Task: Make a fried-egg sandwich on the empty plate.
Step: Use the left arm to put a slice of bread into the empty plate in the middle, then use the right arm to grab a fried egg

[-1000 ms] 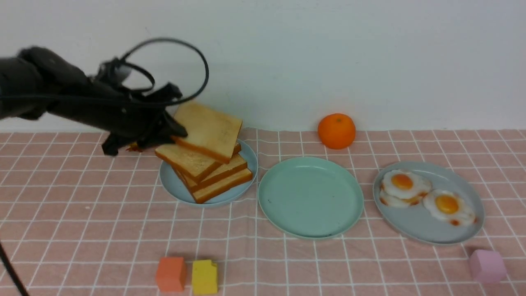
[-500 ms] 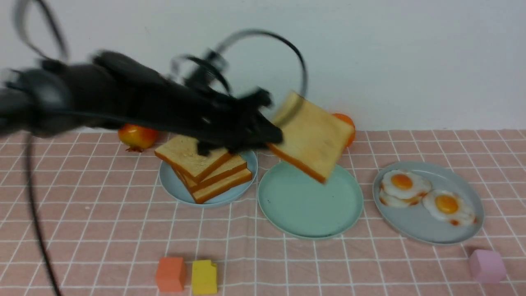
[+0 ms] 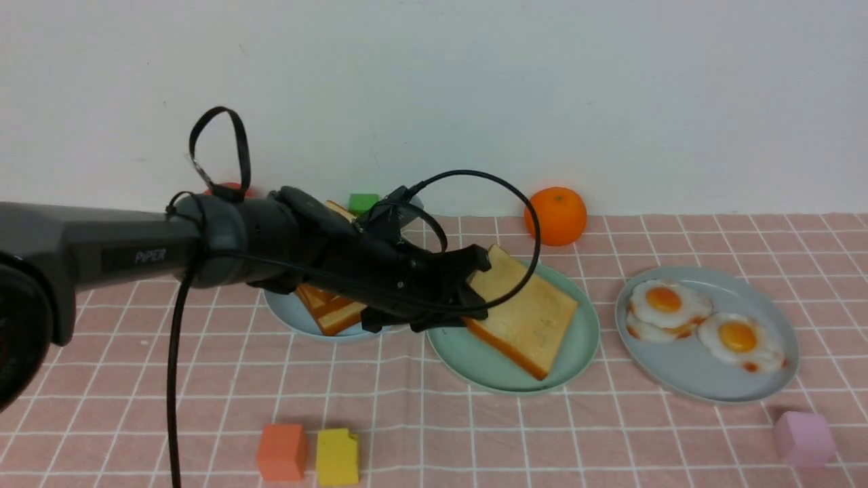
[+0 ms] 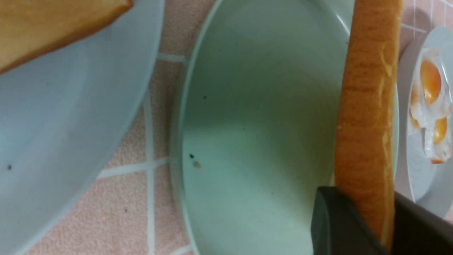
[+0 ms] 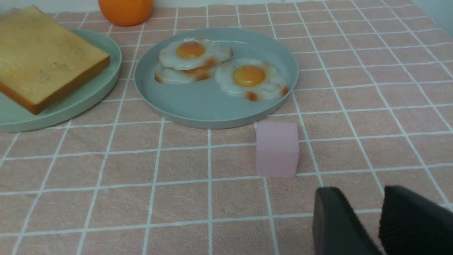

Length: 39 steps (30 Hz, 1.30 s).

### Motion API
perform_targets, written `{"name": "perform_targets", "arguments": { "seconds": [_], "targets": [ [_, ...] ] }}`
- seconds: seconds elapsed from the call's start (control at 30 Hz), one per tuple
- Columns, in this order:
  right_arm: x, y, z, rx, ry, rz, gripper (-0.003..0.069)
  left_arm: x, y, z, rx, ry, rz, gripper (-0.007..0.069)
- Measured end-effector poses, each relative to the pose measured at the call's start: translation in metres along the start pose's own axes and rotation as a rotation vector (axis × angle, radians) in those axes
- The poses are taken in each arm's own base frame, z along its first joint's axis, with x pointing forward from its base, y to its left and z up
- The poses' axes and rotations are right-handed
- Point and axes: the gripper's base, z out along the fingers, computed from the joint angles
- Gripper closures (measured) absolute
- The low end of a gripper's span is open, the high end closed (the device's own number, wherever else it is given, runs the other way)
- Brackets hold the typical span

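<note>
Left gripper narrowly parted, pinching toast slice edge over mint-green plate

Pink checked cloth covers the table. Orange sits near the back wall. Orange cube and yellow cube lie just beside each other at front. Pink cube front right, near grey-blue plate. Green cube at back, partly hidden.

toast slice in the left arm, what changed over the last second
The left gripper carried the toast slice rightward from above the toast pile and lowered it onto the mint-green plate. The slice lies tilted there, still between the jaws. The rest of the pile, the fried eggs and the orange stayed put.
</note>
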Motion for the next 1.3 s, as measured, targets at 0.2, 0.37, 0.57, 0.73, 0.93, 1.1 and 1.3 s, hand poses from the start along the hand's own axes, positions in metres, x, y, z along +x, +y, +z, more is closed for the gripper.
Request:
{"name": "perform_targets", "arguments": {
  "seconds": [0.2,0.37,0.57,0.73,0.93,1.1,1.3],
  "targets": [
    [0.0,0.0,0.0,0.003,-0.005,-0.006,0.0419,0.003,-0.001,-0.001,0.003,0.033,0.023,0.0201],
    [-0.015,-0.002,-0.001,0.022,-0.177,-0.009,0.0419,-0.004,-0.015,-0.027,0.002,0.011,0.142,-0.0011],
    [-0.037,-0.004,-0.008,0.014,-0.439,0.157,0.0419,-0.035,-0.023,-0.095,-0.02,-0.098,0.268,-0.0027],
    [-0.06,-0.011,-0.023,-0.036,-0.749,0.429,0.0419,-0.038,-0.027,-0.168,-0.105,-0.074,0.456,0.0095],
    [-0.083,-0.01,-0.037,-0.086,-0.789,0.479,0.0419,-0.001,-0.045,-0.221,-0.127,0.135,0.612,0.0375],
    [-0.148,-0.009,-0.05,-0.103,-0.636,0.487,0.0419,0.015,-0.058,-0.243,-0.065,0.128,0.634,0.0598],
    [-0.225,-0.012,-0.011,-0.011,-0.21,0.355,0.0419,0.036,-0.071,-0.275,-0.009,0.049,0.665,0.0612]
  ]
}}
